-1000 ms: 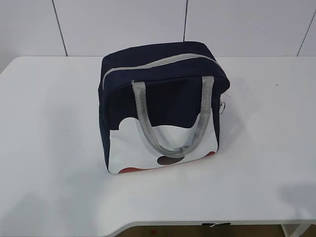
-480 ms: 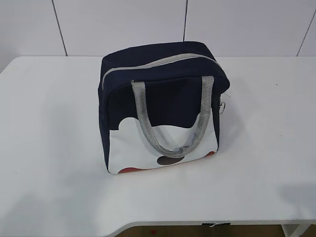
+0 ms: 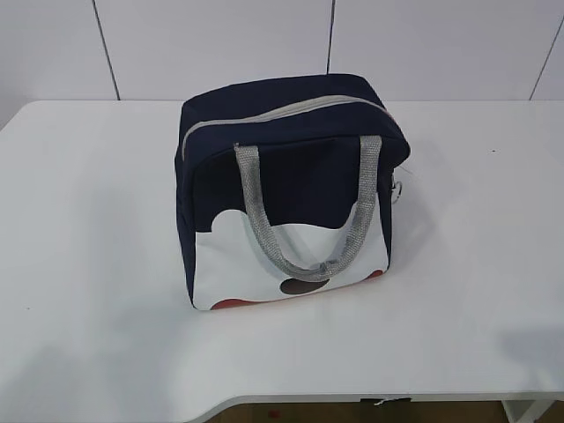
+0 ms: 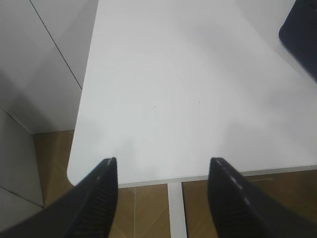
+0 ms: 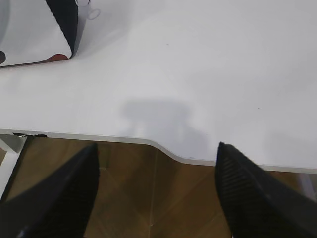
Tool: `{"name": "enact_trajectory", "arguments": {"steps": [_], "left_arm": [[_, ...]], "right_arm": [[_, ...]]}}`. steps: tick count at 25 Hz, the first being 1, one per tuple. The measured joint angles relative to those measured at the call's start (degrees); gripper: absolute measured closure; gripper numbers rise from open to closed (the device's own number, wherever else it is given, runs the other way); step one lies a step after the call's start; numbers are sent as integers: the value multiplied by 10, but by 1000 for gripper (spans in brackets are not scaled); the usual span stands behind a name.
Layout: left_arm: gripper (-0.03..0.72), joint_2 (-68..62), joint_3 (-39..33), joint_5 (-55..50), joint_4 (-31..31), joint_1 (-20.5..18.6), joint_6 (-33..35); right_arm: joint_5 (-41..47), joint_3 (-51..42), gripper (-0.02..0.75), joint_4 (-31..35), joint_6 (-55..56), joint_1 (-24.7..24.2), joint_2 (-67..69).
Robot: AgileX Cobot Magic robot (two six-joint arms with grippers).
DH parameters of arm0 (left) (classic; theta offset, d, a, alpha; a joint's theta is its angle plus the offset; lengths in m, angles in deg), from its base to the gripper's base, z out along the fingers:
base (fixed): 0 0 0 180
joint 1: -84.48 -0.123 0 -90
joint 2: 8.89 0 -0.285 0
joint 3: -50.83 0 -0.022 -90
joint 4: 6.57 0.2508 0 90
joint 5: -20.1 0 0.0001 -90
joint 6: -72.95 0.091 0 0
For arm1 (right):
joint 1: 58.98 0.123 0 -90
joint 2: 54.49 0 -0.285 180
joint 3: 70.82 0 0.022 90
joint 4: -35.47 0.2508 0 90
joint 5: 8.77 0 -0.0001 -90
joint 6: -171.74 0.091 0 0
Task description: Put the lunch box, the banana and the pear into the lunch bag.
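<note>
Lunch bag point(image 3: 286, 189) upright mid-table, zipped, well apart from spread, empty left hand point(image 4: 163, 198) and right hand point(image 5: 156, 191)

The lunch bag point(image 3: 286, 189) hides whatever it holds behind its closed zip; both wrist views crop it to a corner.

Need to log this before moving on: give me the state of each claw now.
Left claw: open, holding nothing, above the table edge.
Right claw: open, holding nothing, also at the table edge.
</note>
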Motion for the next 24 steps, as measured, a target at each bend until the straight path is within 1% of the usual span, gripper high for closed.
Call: {"name": "enact_trajectory", "arguments": {"steps": [24], "left_arm": [[254, 0, 0, 0, 0, 0, 0]], "right_arm": [[0, 0, 160, 0, 0, 0, 0]]}}
